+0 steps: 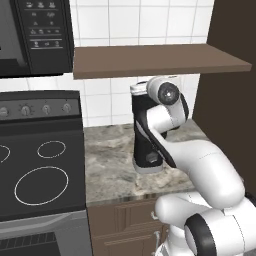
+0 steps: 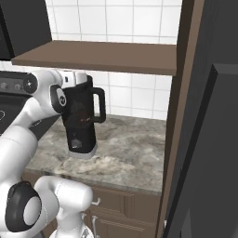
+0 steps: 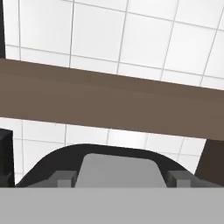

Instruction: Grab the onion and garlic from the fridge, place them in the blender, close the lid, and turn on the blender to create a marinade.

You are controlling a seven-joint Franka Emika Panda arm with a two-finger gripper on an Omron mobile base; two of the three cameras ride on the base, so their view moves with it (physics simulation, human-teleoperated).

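The tall black blender (image 2: 82, 122) stands on the tabletop (image 2: 125, 153). Its black lid (image 3: 118, 168) has a grey middle. The claw (image 3: 120, 178) is wide open around the lid.

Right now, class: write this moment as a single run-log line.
phase: lid step | fingers: open, astride the lid | blender: upright on counter under shelf | held: nothing evident

blender (image 2: 82, 125) on counter (image 2: 125, 153), out from the tiled wall (image 2: 135, 23) | lid (image 3: 120, 168) on top of the jug, under the shelf (image 2: 102, 56) | stove (image 1: 40, 170) left of counter | microwave (image 1: 35, 35) above stove | fridge (image 2: 209, 139) right of counter, past the cabinet panel (image 2: 174, 139)
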